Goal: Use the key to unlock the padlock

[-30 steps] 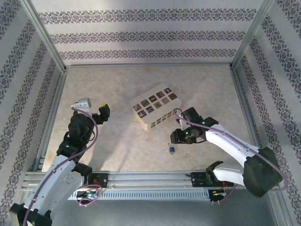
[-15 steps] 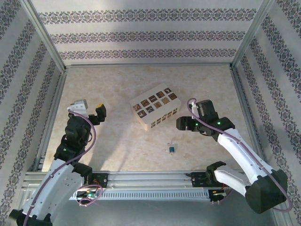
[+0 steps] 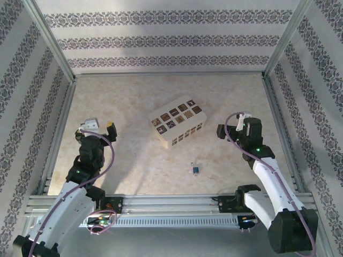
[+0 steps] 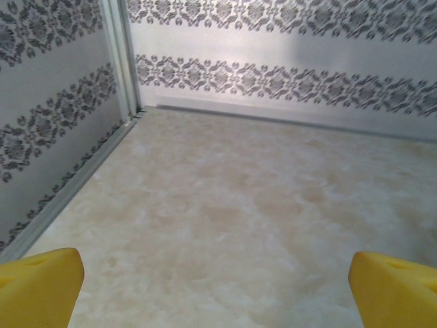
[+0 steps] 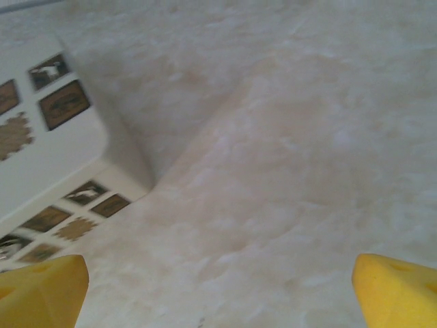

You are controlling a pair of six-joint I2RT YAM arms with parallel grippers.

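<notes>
**Fingers point(image 4: 41, 290) spread wide on both grippers, padlock point(image 3: 196, 169) loose on the table**

Pale marbled table point(image 3: 134, 101), boxed in by patterned walls point(image 3: 171, 40) on three sides. Cream box point(image 3: 177, 124) with dark patterned squares near the centre, turned at an angle, one corner at upper left in the right wrist view. Left gripper point(image 3: 110, 127) over the left side of the table, well apart from the box, yellow pads point(image 4: 396, 290) far apart, bare table between them, nothing held. Right gripper point(image 3: 236, 127) to the right of the box, not touching it, opened just as wide and empty. Padlock smallest of the lot: tiny blue body, small silvery loop on its far side. Lying between the box and the arm bases, nearer the right gripper — clear of both grippers and apart from the box.
</notes>
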